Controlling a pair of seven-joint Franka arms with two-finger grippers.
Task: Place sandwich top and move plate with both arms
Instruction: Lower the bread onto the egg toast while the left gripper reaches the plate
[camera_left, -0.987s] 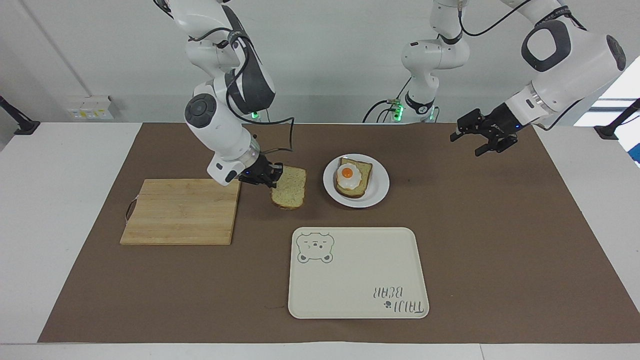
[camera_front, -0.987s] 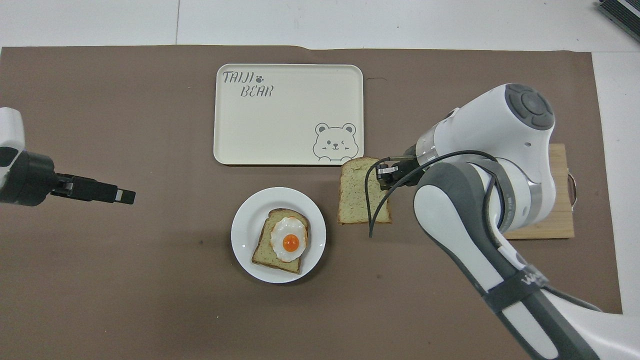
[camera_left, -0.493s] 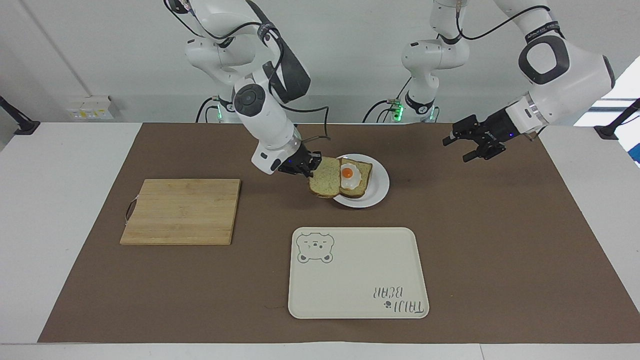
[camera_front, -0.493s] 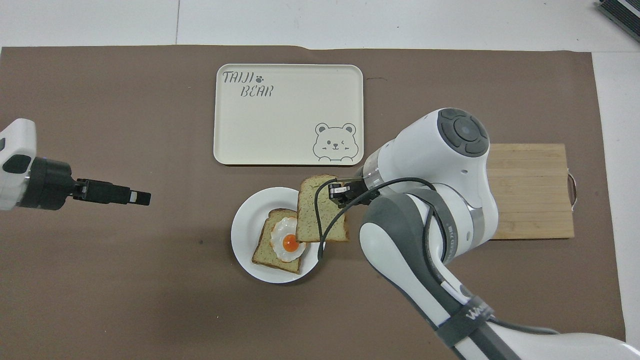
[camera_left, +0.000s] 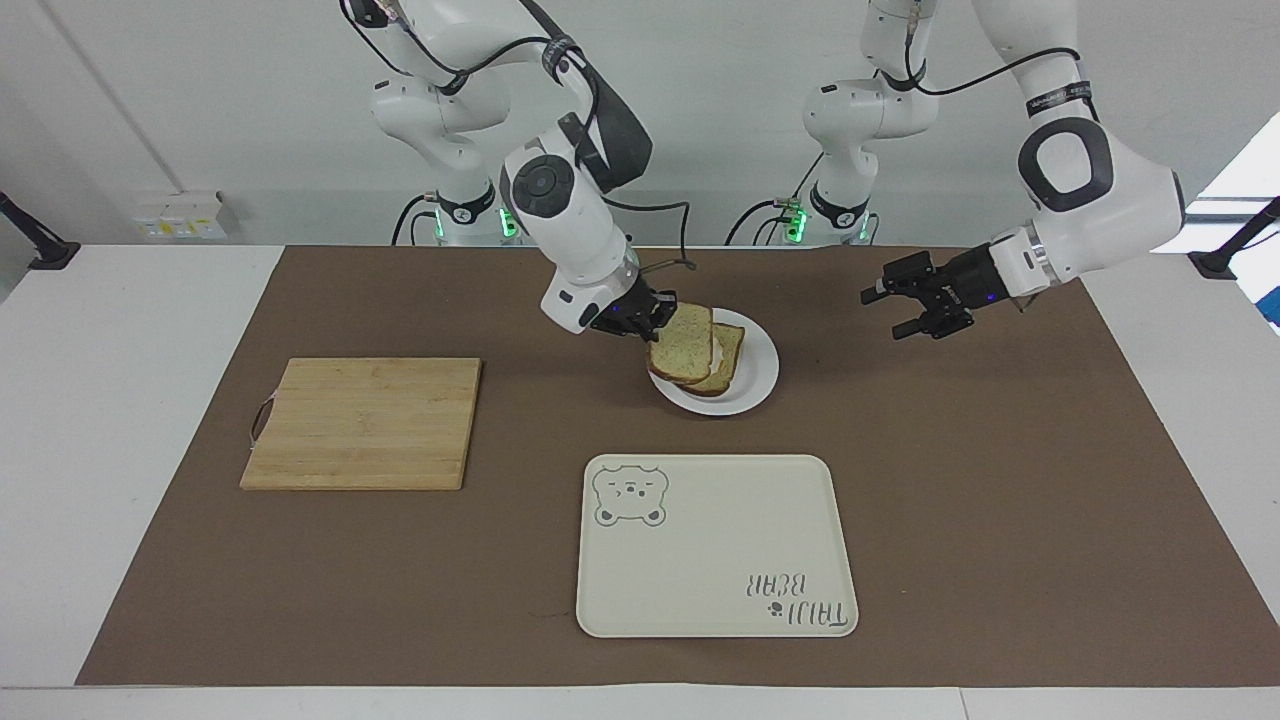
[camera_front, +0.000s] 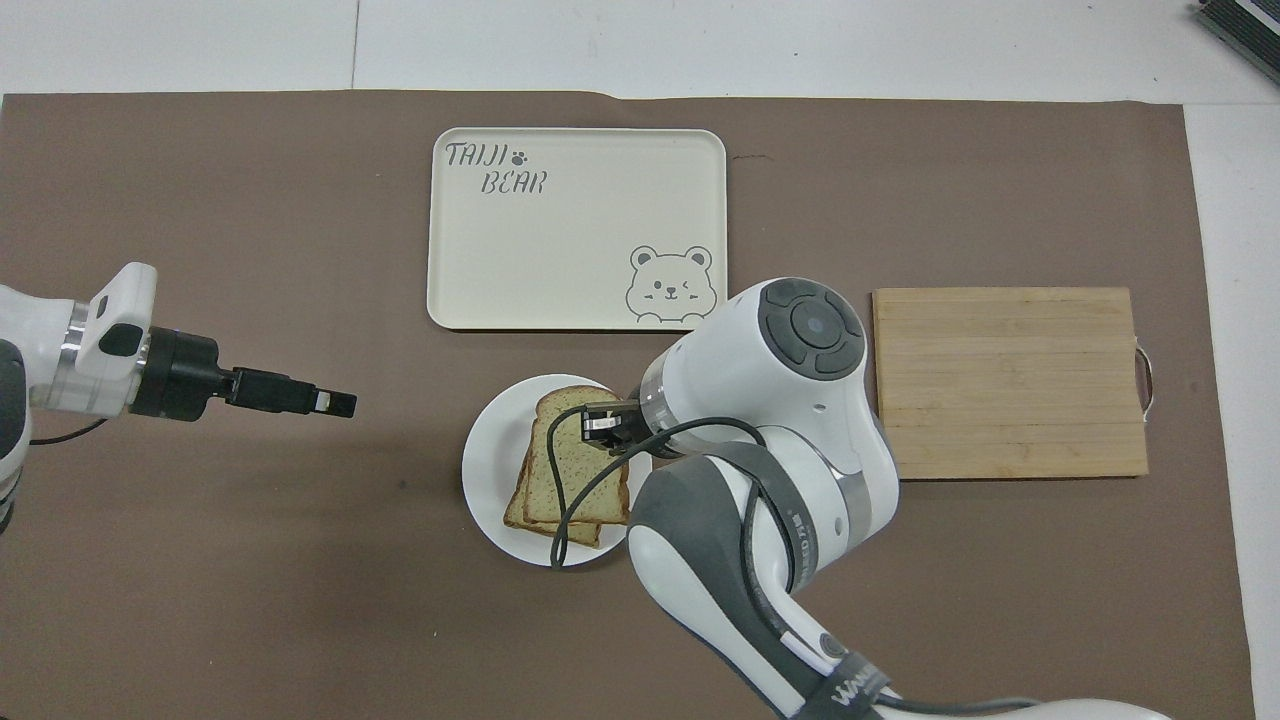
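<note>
The sandwich top (camera_left: 682, 345) (camera_front: 572, 455), a speckled tan slice, hangs tilted over the white plate (camera_left: 760, 385) (camera_front: 486, 470). My right gripper (camera_left: 652, 320) (camera_front: 603, 424) is shut on the edge of the slice toward the right arm's end of the table. The slice covers the egg and most of the bread under it. Only an edge of that lower slice (camera_left: 728, 362) (camera_front: 555, 530) shows. I cannot tell whether the two slices touch. My left gripper (camera_left: 881, 316) (camera_front: 338, 403) hovers open and empty above the mat, toward the left arm's end from the plate.
A cream tray with a bear drawing (camera_left: 715, 545) (camera_front: 575, 230) lies farther from the robots than the plate. A wooden cutting board (camera_left: 365, 420) (camera_front: 1010, 380) lies bare toward the right arm's end. A brown mat covers the table.
My right gripper carried the sandwich top from beside the cutting board to over the plate, where it now covers the egg. My left gripper drifted toward the plate and stayed open.
</note>
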